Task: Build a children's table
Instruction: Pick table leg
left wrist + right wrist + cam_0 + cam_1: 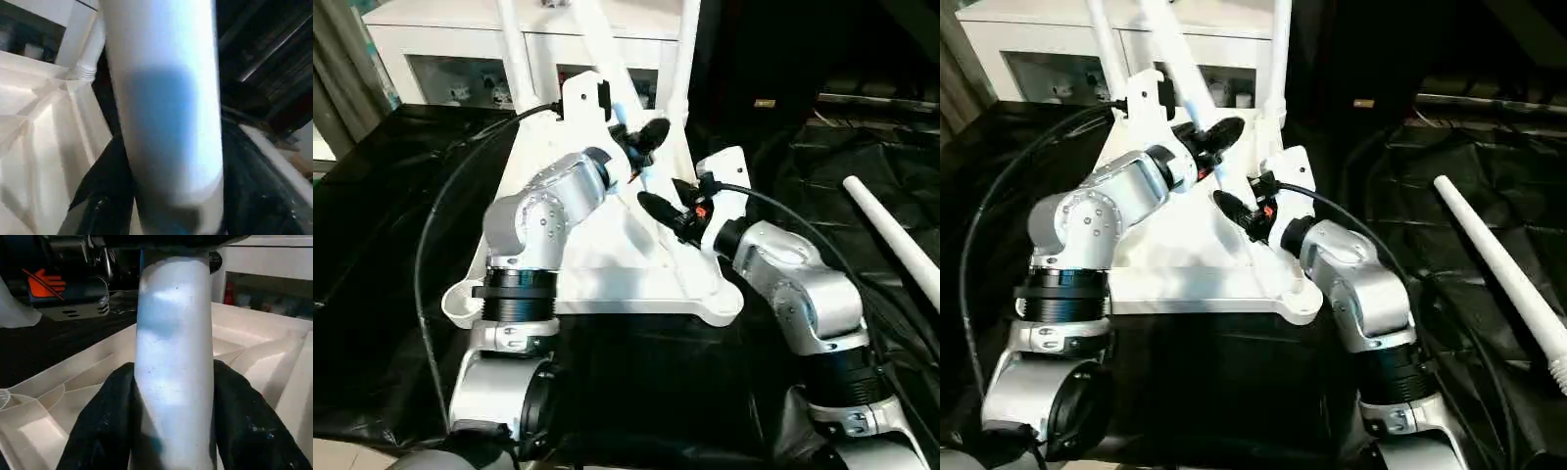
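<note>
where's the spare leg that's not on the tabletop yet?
In the head views the loose leg lies on the black-draped work table, on the robot's right, beyond the right arm and apart from the tabletop.

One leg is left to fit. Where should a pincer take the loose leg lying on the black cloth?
Grip the loose leg around its bare middle, coming from above. It lies flat on the black cloth, apart from the tabletop, its ribbed end nearest the robot.

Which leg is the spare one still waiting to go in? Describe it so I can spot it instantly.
Start at the upturned white tabletop in the middle of the black-draped work table. Look to the robot's right of it: a long white tapered leg lies flat on the black cloth. Unlike the other legs, it touches neither the tabletop nor a gripper.
</note>
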